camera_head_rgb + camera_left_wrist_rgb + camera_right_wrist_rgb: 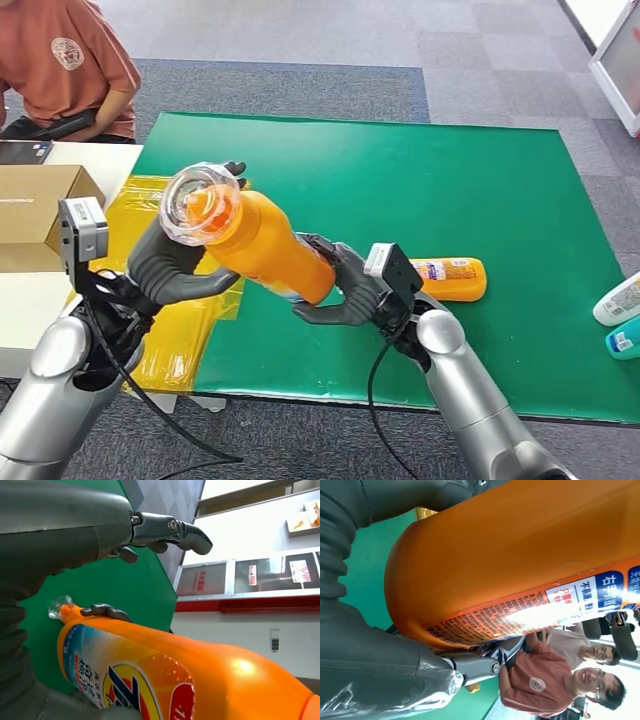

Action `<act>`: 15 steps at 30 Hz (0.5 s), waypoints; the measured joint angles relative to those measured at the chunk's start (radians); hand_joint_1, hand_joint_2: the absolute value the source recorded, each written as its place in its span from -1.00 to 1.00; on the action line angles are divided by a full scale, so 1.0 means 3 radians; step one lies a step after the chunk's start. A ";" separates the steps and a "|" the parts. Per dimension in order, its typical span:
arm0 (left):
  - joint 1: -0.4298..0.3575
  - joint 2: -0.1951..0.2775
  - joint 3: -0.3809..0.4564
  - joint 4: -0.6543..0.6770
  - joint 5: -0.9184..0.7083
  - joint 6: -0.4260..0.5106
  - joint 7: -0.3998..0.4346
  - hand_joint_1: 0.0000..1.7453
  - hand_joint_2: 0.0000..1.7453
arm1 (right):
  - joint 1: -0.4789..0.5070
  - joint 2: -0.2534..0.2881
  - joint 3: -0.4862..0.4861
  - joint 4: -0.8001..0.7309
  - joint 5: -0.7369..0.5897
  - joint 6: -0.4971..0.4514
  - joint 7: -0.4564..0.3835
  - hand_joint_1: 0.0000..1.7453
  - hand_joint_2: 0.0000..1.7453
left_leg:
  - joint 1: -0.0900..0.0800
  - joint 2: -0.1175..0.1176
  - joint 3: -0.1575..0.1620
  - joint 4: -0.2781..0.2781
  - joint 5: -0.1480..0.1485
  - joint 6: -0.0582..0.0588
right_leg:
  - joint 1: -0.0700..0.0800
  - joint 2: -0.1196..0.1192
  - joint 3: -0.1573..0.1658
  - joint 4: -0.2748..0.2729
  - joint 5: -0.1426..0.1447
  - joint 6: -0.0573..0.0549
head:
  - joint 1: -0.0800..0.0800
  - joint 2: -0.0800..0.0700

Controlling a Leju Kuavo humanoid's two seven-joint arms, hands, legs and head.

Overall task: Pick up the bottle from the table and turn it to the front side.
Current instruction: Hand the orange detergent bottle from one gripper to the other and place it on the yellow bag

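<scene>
I have the orange bottle (260, 245) lifted off the green mat (453, 200), slanting from its clear cap (192, 203) at about ten o'clock down to its base at four o'clock, over the mat's near-left edge. My right hand (343, 290) grasps the base end; my left hand (177, 265) is open around the neck below the cap, thumb (107, 611) laid on the bottle, other fingers (166, 530) spread clear above it.

I judge it a rigid plastic bottle, glossy and likely slippery, with weight I cannot gauge since the contents are unseen. The waist between my hands looks the safest hold for turning; the clear cap looks the weakest part to squeeze.

A second orange bottle (453, 278) lies on the mat at three o'clock, partly behind my right wrist. Two pale bottles (623, 315) are cut off at the right edge.

Hard to make out: which label counts as front, as the wrist views show print on both faces, and how firmly my right fingers wrap.
</scene>
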 joint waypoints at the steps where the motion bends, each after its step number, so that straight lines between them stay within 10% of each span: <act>1: 0.0002 0.0002 -0.0013 0.0000 0.0002 -0.0001 0.0000 -1.00 1.00 | 0.0000 -0.0001 0.0000 0.0006 -0.0002 -0.0013 0.0000 1.00 1.00 | 0.0000 0.0000 -0.0001 0.0000 0.0000 0.0000 | 0.0000 0.0000 0.0000 0.0000 0.0000 0.0000 | 0.0000 0.0000; 15: 0.0011 0.0023 -0.0135 0.0000 0.0004 -0.0004 -0.0001 -1.00 1.00 | -0.0001 -0.0007 -0.0001 0.0061 -0.0004 -0.0052 0.0000 1.00 1.00 | 0.0000 0.0000 -0.0002 0.0000 0.0000 0.0000 | 0.0000 0.0000 0.0000 0.0000 0.0000 0.0000 | 0.0000 0.0000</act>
